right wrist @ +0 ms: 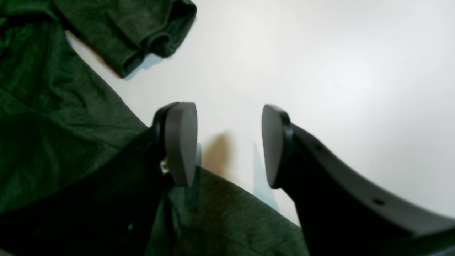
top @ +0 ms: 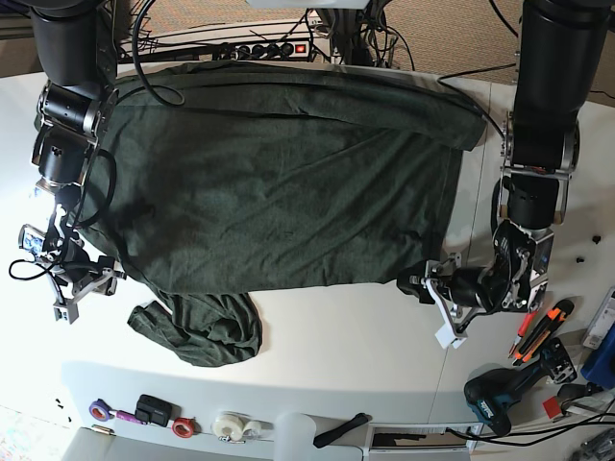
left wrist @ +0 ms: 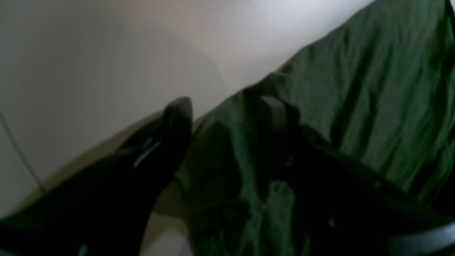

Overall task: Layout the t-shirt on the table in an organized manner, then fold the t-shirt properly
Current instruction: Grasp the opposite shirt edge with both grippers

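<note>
1. Left wrist view: blurry and dark. The left gripper (left wrist: pixel 227 110) sits at the edge of the t-shirt (left wrist: pixel 373 96). One finger lies over bare white table (left wrist: pixel 106 53), the other over green cloth, and shirt fabric bunches up between them. Cannot tell whether the jaws actually pinch the cloth. A thin dark line crosses the table at far left.

2. Right wrist view: the right gripper (right wrist: pixel 229 142) is spread wide with nothing between the pads, only bare table (right wrist: pixel 337 71). The left-hand finger (right wrist: pixel 179 142) overlaps the t-shirt (right wrist: pixel 46 106) edge; the other finger is over the table. A sleeve (right wrist: pixel 142 32) with a hemmed cuff lies at top left, curled open.

3. Base view: the t-shirt (top: pixel 279 182) is spread across most of the table (top: pixel 336 336), wrinkled, with one sleeve (top: pixel 197 331) bunched at its lower left. The right gripper (top: pixel 72 279) is at the shirt's left edge, the left gripper (top: pixel 432 283) at its lower right corner. Tape rolls (top: pixel 173 423) and small parts line the near table edge. A utility knife (top: pixel 538 331), a drill (top: pixel 504 399) and cables (top: pixel 192 38) lie around the table.
</note>
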`<state>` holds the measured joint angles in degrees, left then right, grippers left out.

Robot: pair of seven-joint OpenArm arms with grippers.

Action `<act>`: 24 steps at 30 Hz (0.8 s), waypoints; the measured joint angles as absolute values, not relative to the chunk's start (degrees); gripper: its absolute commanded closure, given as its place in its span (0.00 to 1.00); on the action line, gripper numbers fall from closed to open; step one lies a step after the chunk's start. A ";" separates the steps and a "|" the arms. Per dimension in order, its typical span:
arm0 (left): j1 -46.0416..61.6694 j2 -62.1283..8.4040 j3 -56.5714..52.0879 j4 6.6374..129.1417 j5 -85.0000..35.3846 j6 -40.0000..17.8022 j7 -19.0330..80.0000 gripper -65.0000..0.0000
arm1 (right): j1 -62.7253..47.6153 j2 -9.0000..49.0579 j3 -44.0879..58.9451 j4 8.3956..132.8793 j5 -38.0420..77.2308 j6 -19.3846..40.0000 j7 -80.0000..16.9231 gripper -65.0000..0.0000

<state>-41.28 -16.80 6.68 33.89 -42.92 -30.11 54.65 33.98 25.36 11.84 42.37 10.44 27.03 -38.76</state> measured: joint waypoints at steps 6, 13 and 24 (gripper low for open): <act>-40.58 -16.84 6.63 33.95 -42.54 -31.29 55.09 1.00 | 33.98 25.36 11.84 42.37 10.37 27.03 -38.76 0.55; -41.56 -18.13 6.74 33.69 -41.82 -31.35 55.92 1.00 | 34.13 25.36 11.84 42.37 4.47 27.05 -34.37 0.55; -42.63 -19.86 6.74 33.63 -42.96 -31.11 56.14 1.00 | 34.89 27.97 11.84 40.51 1.50 29.87 -33.76 0.46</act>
<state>-42.63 -19.86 6.74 33.63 -42.96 -31.11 56.14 34.89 27.97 11.84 40.51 1.50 29.87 -33.76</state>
